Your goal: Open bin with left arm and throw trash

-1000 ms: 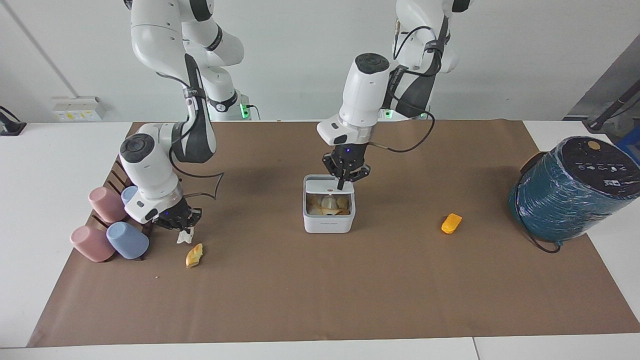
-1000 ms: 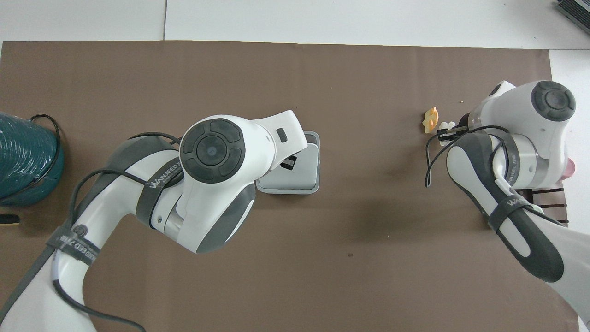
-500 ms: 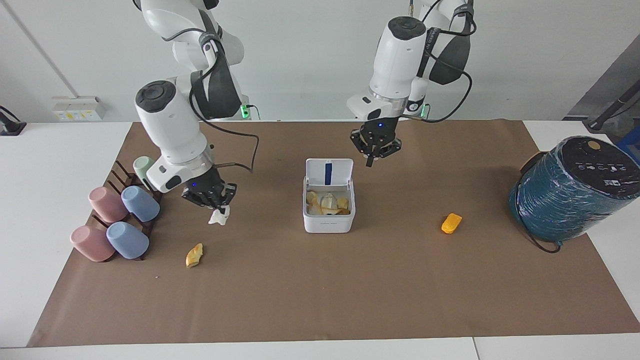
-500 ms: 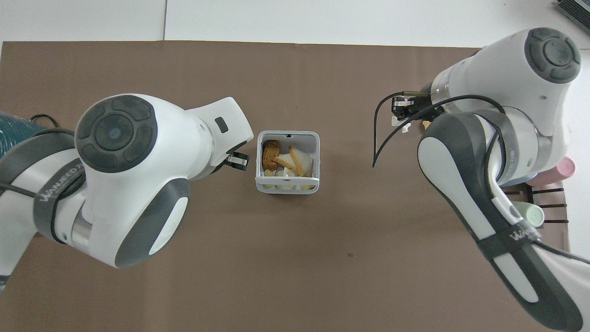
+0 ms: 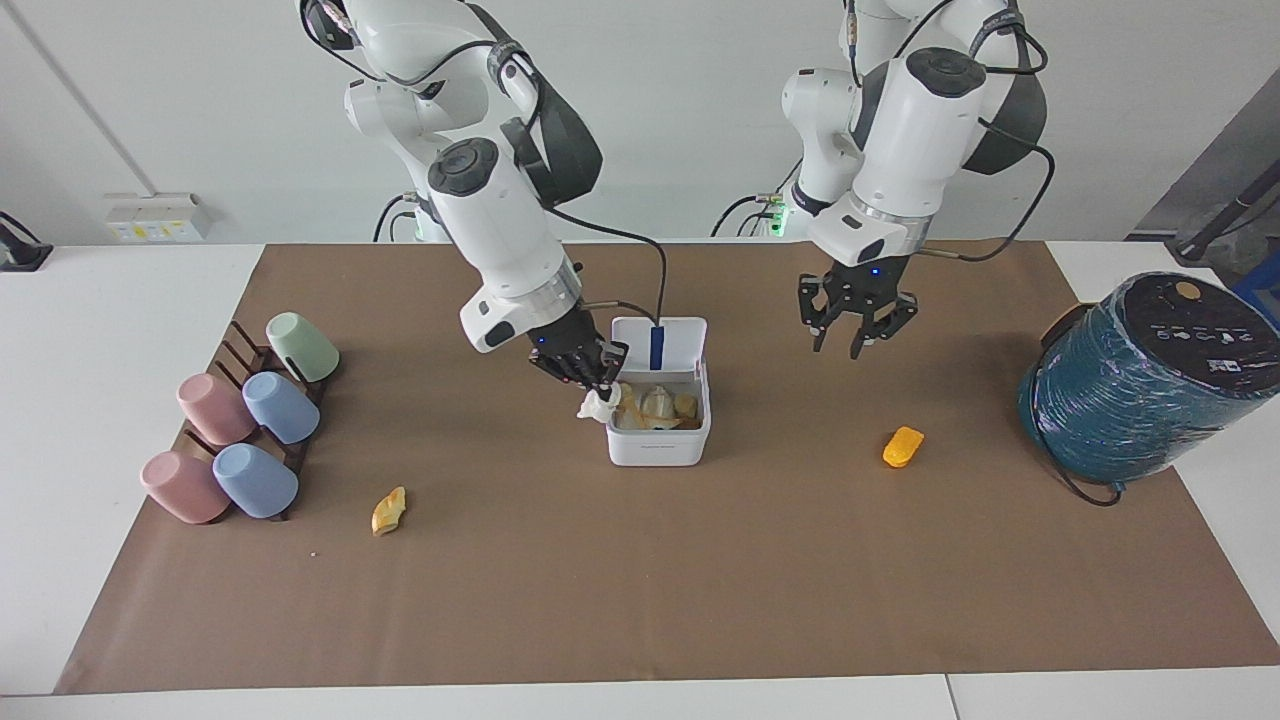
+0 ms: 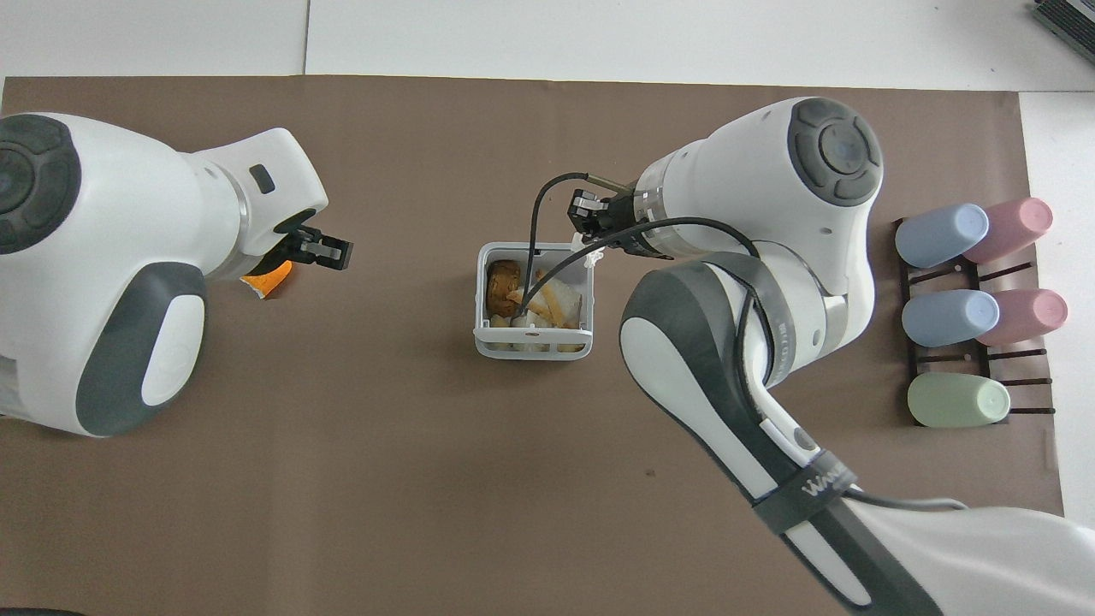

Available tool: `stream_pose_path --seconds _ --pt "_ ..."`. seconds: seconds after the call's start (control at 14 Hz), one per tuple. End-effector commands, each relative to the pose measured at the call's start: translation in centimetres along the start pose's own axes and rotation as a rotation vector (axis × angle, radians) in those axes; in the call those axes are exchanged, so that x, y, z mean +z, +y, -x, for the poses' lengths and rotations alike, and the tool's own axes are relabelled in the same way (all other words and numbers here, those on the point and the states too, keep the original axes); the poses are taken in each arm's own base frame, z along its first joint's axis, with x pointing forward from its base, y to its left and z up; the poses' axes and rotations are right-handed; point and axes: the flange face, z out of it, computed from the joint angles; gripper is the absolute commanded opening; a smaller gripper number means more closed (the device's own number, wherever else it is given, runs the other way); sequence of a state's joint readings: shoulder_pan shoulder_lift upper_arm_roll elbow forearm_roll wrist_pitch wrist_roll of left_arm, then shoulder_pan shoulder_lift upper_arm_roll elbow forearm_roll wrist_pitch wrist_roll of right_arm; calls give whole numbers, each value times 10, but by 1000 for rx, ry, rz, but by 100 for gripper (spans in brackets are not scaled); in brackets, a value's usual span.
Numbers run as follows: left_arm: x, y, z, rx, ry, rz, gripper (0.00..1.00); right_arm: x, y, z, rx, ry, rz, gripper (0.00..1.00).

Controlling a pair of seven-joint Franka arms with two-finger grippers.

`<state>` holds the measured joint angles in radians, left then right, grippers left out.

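One white wad (image 5: 598, 405) hangs pinched in the right end effector (image 5: 592, 378) at the open bin's (image 5: 657, 445) rim, ready to drop; the left end effector (image 5: 855, 325) waits spread, empty.

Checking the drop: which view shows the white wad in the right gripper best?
The facing view: the white wad hangs from the right gripper at the bin rim, lid up. In the overhead view only a sliver of it shows under the right gripper.

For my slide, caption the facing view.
Right gripper carries the white wad to the open bin's rim; left gripper hangs open above the mat.
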<state>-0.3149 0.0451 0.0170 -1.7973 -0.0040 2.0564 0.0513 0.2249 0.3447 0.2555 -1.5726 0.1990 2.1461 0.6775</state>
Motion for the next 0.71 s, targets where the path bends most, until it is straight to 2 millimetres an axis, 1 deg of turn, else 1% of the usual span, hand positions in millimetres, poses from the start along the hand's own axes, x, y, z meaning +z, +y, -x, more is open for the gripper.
stream_pose_path --seconds 0.0,0.07,0.14,0.21,0.29,0.36,0.43,0.5,0.57,0.64 --pt "38 -43 2 56 28 -11 100 19 -18 9 -4 -24 -27 0" --pt "53 -58 3 69 22 -17 100 27 -22 18 -15 -40 -19 0" --pt "62 -80 4 67 24 -25 100 32 -21 20 -16 -47 -12 0" --pt "69 -89 7 95 32 -31 100 40 -22 25 -19 -58 -6 0" --pt "77 -103 14 116 31 -36 100 49 -24 31 -26 -72 2 0" --pt "86 -114 21 126 28 -40 100 59 -21 30 -21 -85 12 12" --pt "94 -117 25 129 33 -40 100 65 -18 31 -18 -92 18 27" --pt "106 -123 30 120 37 -36 100 71 -15 32 -16 -87 17 45" --pt "116 -127 31 117 31 -26 100 73 -14 33 -16 -89 22 54" --pt "133 -130 33 120 13 -8 100 72 -14 32 -16 -89 22 73"
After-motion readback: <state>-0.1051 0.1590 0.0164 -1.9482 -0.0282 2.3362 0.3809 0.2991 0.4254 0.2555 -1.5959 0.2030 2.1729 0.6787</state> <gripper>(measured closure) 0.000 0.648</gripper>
